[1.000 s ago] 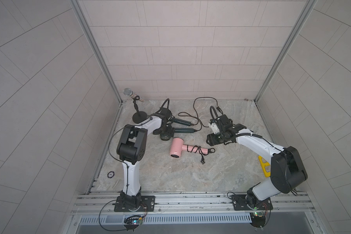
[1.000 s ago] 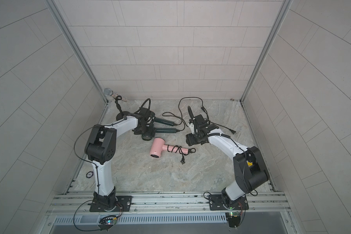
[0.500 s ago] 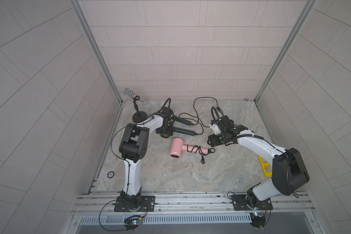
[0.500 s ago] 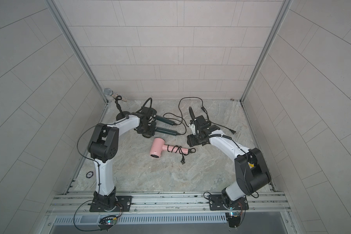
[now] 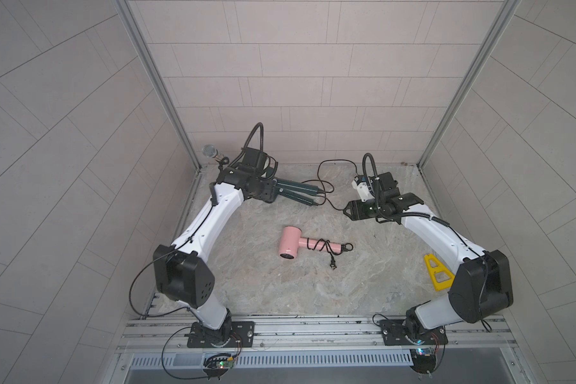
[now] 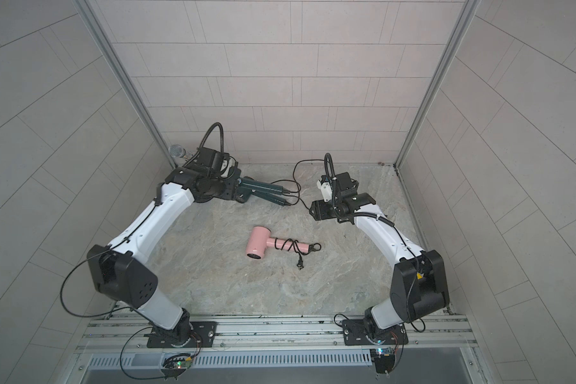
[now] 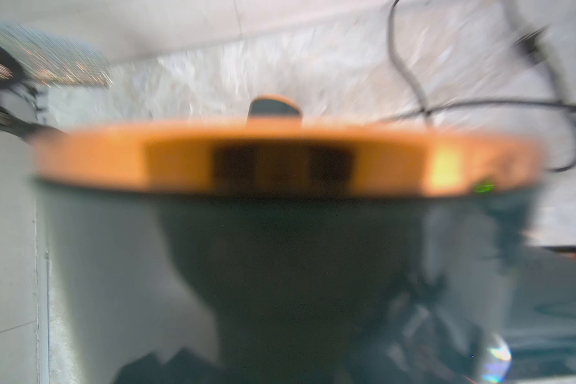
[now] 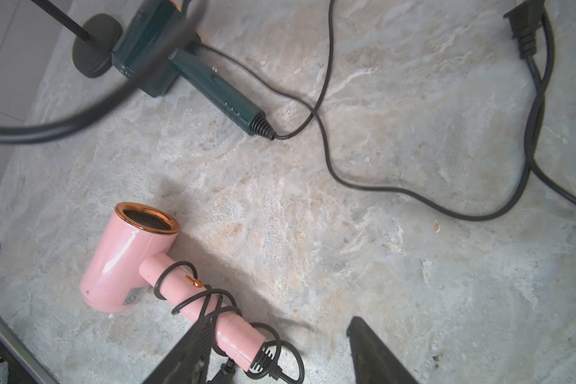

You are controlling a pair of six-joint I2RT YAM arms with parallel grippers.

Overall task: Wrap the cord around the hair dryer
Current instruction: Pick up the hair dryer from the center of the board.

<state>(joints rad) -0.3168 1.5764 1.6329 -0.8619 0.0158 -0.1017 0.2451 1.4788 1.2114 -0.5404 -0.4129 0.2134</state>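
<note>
Left fingers point(image 5: 269, 194) clench the green dryer point(image 5: 296, 189) at the surface's point(image 5: 280, 292) far left. Its cord point(image 8: 326, 159) trails loose rightward. Right fingers point(image 8: 374, 357), released and empty, probably must pinch the cord next and begin winding.

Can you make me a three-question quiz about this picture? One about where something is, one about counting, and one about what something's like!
1. Where is the pink hair dryer?
A. in the right gripper
B. lying on the table between the arms
C. hanging on the wall

2. How many hair dryers are there?
A. three
B. one
C. two

3. The pink dryer's cord is
A. coiled round its handle
B. stretched out straight
C. missing

Answers:
1. B, it lies on the stone top.
2. A, there are the pink one and two dark green hair dryers.
3. A, black loops cross the handle.
</note>
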